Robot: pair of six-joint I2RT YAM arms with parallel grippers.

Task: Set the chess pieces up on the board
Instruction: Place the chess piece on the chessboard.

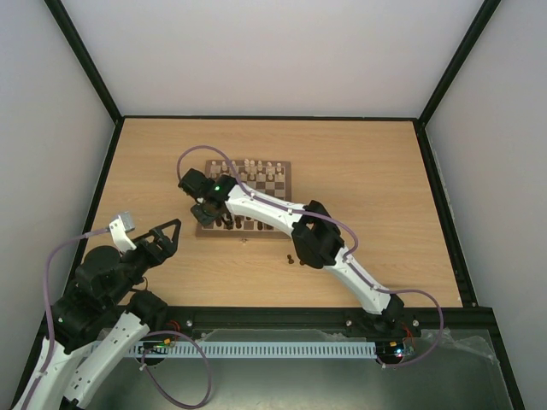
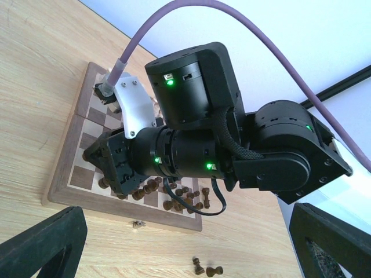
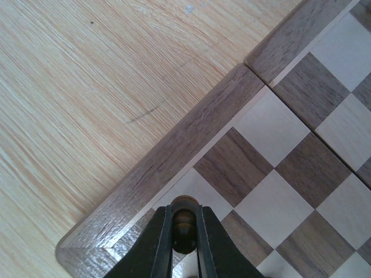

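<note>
Right wrist: right gripper (image 3: 184, 212) clamps dark chessman (image 3: 184, 230) above board (image 3: 191, 145) corner.
Lower it upright, mid-square; left gripper (image 1: 165, 234) gapes empty.

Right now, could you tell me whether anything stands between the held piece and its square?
Nothing visible does. The right end effector is shut on the piece above a corner of the board, and the squares on its far side are bare; its fingers hide the one directly below.

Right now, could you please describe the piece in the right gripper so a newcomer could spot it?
Find the chessboard mid-table, then its near-left corner, where the right gripper hangs. The dark brown piece pinched between its jaws is the only one held.
</note>
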